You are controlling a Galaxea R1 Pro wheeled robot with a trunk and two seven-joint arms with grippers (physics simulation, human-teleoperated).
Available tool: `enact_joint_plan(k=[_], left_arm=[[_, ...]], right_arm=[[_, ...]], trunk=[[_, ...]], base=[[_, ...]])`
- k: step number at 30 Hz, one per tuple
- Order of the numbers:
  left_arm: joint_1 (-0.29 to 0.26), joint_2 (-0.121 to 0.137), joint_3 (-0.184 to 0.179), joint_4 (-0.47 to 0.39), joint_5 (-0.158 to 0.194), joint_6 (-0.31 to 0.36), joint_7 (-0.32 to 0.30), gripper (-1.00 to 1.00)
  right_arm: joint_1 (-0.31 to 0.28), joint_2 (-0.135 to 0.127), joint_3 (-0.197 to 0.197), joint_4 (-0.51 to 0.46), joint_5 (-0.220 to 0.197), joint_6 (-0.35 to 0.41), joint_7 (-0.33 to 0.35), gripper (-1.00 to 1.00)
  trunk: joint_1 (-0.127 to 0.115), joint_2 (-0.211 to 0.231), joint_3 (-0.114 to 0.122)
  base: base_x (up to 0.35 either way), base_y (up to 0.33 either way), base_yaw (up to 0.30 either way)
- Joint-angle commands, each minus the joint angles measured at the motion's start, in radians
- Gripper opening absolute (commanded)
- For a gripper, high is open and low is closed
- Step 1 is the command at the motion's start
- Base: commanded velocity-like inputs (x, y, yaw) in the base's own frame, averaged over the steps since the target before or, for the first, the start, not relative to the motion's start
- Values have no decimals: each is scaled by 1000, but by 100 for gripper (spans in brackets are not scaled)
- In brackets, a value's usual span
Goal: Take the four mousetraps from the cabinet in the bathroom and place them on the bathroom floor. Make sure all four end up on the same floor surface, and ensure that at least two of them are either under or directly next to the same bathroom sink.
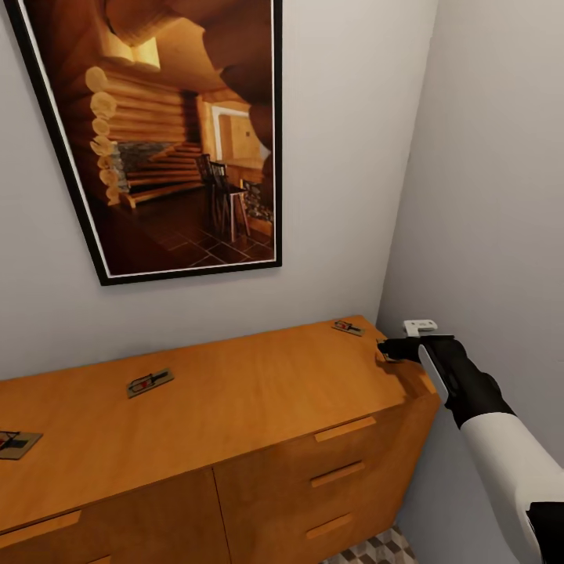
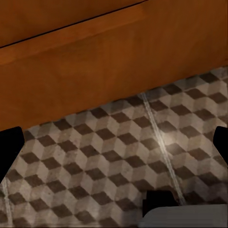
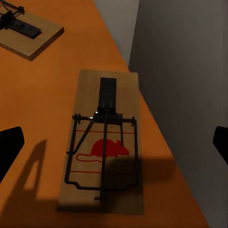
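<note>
Several mousetraps lie on the flat top of the orange-brown cabinet (image 1: 235,407): one at the far left edge (image 1: 16,442), one left of centre (image 1: 149,382), one at the back right corner (image 1: 348,328). A further mousetrap (image 3: 105,142), pale wood with a red mouse print, lies at the right end by the wall. My right gripper (image 1: 390,349) hovers open just over it, and its dark fingertips (image 3: 9,152) stand wide on either side without touching. My left gripper (image 2: 114,147) is open with nothing in it, over the cube-patterned bathroom floor (image 2: 118,156) by the cabinet front (image 2: 95,57).
A large framed picture (image 1: 164,133) hangs on the wall above the cabinet. A grey side wall (image 1: 493,196) stands tight against the cabinet's right end, close to my right arm. Drawer fronts with bar handles (image 1: 345,429) face me. A strip of tiled floor (image 1: 384,548) shows below.
</note>
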Motion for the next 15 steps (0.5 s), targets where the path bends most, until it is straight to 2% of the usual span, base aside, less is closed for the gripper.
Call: enact_joint_plan(k=[1,3,8,15], left_arm=[[-1,1,5,4,1,11,-7,100],[0,5,5,5,1,65,-7,100],[8,9,5,5,1,146,-8,100],[28,13,5,6,2,195,-7,100]], right_arm=[[-1,-1,3,-1,-8,4,-3,100],[-1,-1,3,-1,-8,4,-3,100],[-1,-1,3,-1,-8,4,-3,100],[-1,-1,3,-1,-8,4,-3,100]], trunk=[[0,-1,-1],[0,-1,-1],[0,-1,-1],[0,-1,-1]], base=[[0,0,0],[0,0,0],[0,0,0],[0,0,0]])
